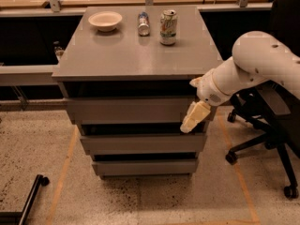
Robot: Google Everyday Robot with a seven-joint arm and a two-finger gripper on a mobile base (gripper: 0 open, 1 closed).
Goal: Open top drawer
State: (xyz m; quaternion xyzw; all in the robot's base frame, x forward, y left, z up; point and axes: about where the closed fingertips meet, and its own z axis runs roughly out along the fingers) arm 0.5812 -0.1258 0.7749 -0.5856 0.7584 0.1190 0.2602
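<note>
The grey cabinet (136, 55) has three flat, handle-less drawer fronts. The top drawer (122, 109) is the widest; its front stands a little out from the cabinet, with a dark gap above it under the cabinet top. The middle drawer (140, 143) and the lowest drawer (145, 167) sit below it. My gripper (194, 116), pale and on a white arm (253, 64) that reaches in from the right, is at the right end of the top drawer's front, touching or very close to it.
On the cabinet top stand a white bowl (105, 20), a small can (143, 23) and a drink can (168, 27). A black office chair (267, 125) stands close on the right. A black bar (28, 200) lies on the floor at the lower left.
</note>
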